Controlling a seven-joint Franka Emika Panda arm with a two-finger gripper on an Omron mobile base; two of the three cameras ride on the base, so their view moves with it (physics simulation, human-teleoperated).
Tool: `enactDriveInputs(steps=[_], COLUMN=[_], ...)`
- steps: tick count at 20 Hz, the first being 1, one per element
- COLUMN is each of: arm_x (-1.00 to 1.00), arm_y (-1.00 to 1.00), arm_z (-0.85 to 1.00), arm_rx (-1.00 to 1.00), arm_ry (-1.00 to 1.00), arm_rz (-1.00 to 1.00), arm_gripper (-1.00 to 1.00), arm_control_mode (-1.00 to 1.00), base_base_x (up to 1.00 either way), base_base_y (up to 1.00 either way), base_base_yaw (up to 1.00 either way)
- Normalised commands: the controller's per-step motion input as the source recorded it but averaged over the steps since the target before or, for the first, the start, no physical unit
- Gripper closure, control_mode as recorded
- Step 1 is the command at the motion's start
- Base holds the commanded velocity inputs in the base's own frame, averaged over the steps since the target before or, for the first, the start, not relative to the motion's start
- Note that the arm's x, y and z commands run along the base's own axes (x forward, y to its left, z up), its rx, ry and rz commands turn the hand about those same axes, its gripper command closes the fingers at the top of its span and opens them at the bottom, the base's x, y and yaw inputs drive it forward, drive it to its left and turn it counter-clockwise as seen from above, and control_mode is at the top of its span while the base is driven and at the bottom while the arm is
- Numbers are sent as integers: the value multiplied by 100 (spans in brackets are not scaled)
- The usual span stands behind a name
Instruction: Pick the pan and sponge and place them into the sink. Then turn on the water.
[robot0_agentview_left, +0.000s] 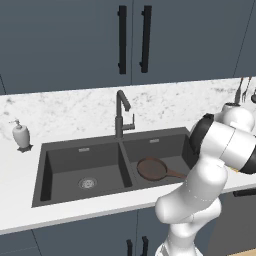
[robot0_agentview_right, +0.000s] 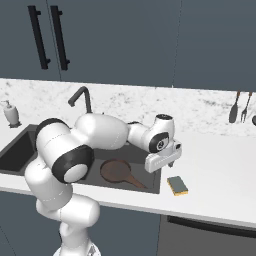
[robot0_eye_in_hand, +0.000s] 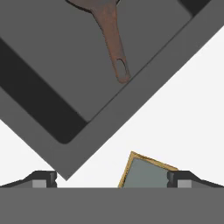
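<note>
At frame centre of the right base view, the arm reaches rightward, its tool (robot0_agentview_right: 161, 162) open above the table (robot0_agentview_right: 220, 165); one pan (robot0_agentview_right: 116, 171) lies in the sink (robot0_agentview_left: 80, 150), one sponge (robot0_agentview_right: 177, 185) beside it.

pan (robot0_eye_in_hand: 107, 26) bowl cut off at top edge, sponge (robot0_eye_in_hand: 146, 174) lower part hidden

A white soap dispenser (robot0_agentview_left: 20, 135) stands on the white counter (robot0_agentview_left: 15, 170), left of the basins. Dark utensils (robot0_agentview_right: 240, 106) hang on the marble backsplash (robot0_agentview_right: 150, 102). Dark blue cabinets (robot0_agentview_left: 75, 40) carry black handles (robot0_agentview_left: 134, 39).
</note>
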Motion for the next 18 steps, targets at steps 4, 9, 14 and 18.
enactDriveInputs(steps=[4, 9, 14, 18], arm_x=[-9, -4, -5, -6], arm_y=[-29, -25, -9, 0], arm_z=[0, 0, 0, -5], arm_rx=[0, 0, 0, 0], arm_ry=[0, 0, 0, 0], arm_rz=[-5, -6, -5, -4], arm_gripper=[-100, -100, -100, -100], arm_control_mode=[-100, -100, -100, -100], base_base_x=[0, 0, 0, 0], base_base_y=[0, 0, 0, 0], base_base_yaw=[0, 0, 0, 0])
